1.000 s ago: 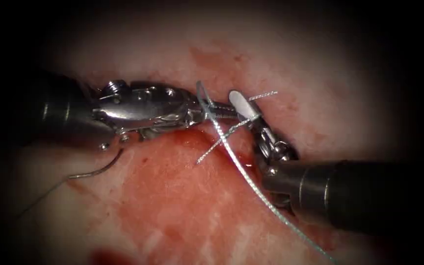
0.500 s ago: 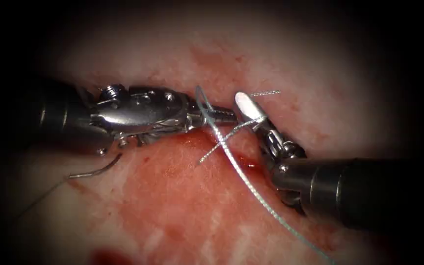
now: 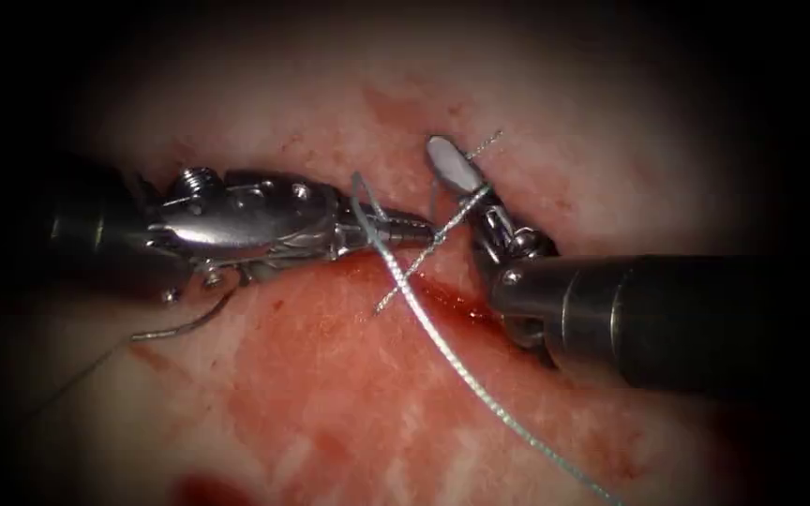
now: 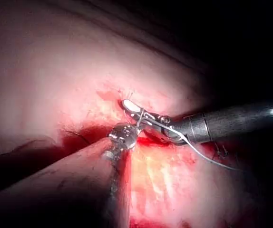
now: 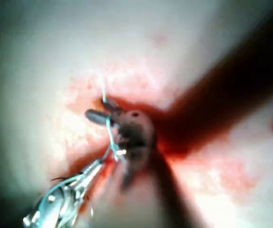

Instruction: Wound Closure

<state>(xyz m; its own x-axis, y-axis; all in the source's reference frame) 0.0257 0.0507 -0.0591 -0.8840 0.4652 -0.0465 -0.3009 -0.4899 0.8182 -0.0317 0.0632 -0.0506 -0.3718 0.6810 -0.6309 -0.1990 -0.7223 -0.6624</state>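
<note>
My left tool (image 3: 427,225) reaches in from the left with its jaws shut, and a turn of thread (image 3: 364,201) is looped around them. My right tool (image 3: 442,152) is shut on the short thread end (image 3: 424,258), which crosses over the long strand (image 3: 480,389) above the cut (image 3: 447,302). The curved needle (image 3: 185,325) lies on the tissue left of the cut, held by neither tool, one end hidden under the left tool. In the left wrist view the right tool (image 4: 132,106) meets the left tool (image 4: 122,135). The right wrist view shows the right tool (image 5: 96,116) with thread (image 5: 110,135).
Red fluid (image 3: 330,375) wets the tissue below the tools and pools along the cut. The long strand runs off toward the lower right. A thin thread (image 3: 77,379) trails from the needle to the lower left. The right tool's dark shaft (image 3: 686,323) lies over the right side.
The right tool's jaws have closed on the short thread end and lifted it upward. The left tool has drawn slightly leftward with the loop still around it. The needle has not moved.
</note>
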